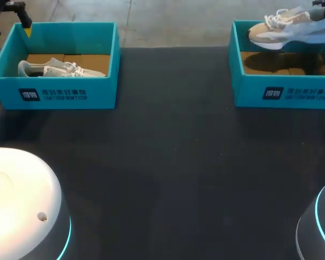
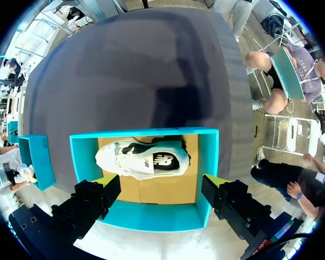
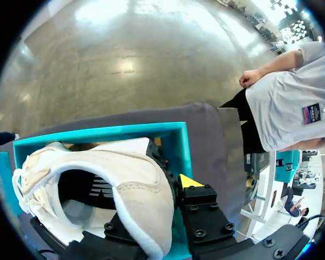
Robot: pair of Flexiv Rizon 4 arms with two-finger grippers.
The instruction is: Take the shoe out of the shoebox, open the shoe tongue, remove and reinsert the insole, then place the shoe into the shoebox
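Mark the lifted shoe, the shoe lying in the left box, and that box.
Cream lifted shoe (image 1: pixel 284 30), head view, side panel.
White shoe lying flat (image 2: pixel 143 160), left wrist view, side panel.
Teal cardboard left shoebox (image 1: pixel 97 93), head view, front wall.

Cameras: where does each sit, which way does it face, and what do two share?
Head view: fixed above and behind, looking down on the table; left arm and right arm at lower corners.
Left wrist view: on that wrist, looking down into the left box at the lying shoe; open left jaws show.
Right wrist view: on that wrist, looking along right jaws shut on the lifted shoe over the right box.
Shared: head and left wrist, the lying shoe; head and right wrist, the lifted shoe.
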